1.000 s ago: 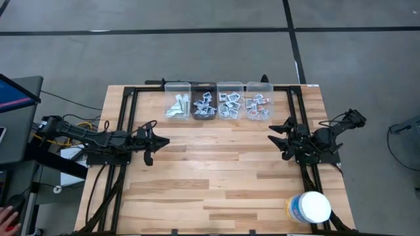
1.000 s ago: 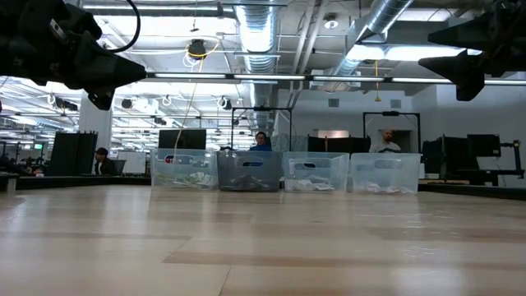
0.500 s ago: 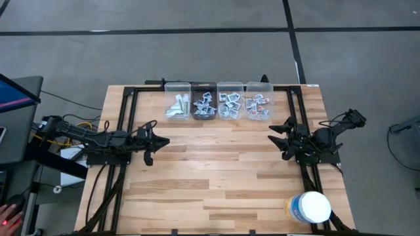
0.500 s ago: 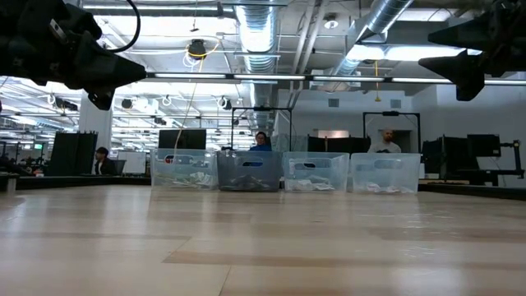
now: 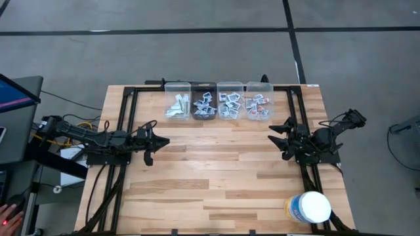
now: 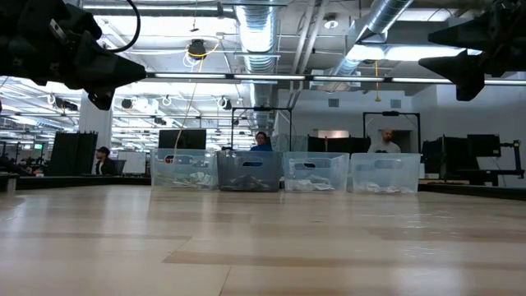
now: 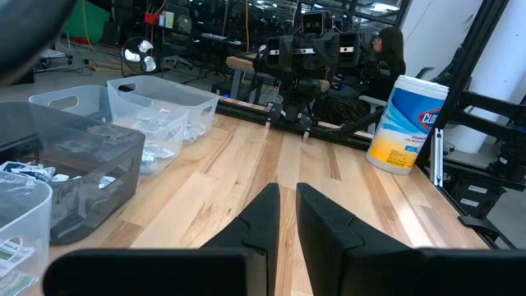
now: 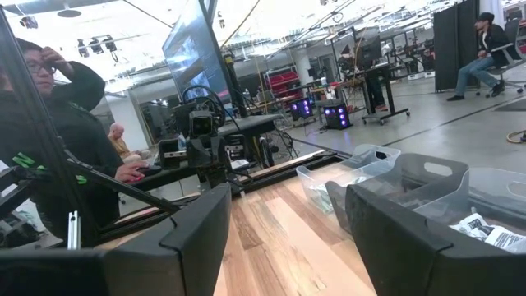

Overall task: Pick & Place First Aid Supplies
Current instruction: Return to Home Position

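The first aid supplies, small white-grey packets (image 5: 205,105), lie sorted in three clear bins (image 5: 230,85) and one dark one in a row at the table's far edge. The row also shows in the low view, where the bins (image 6: 250,171) stand on the wood. My left gripper (image 5: 164,141) hovers level over the table's left side, pointing right. Its fingers (image 7: 267,215) are shut, with only a thin slit between them and nothing held. My right gripper (image 5: 275,134) hovers over the right side and points left. It stands a little over half open and empty in its wrist view (image 8: 288,218).
A large white round tub (image 5: 308,207) with a yellow label stands at the near right corner. A black frame (image 5: 131,98) runs along the table's left, right and far edges. A person (image 8: 49,123) stands beyond the table's left side. Bare wood (image 5: 216,164) lies between the arms.
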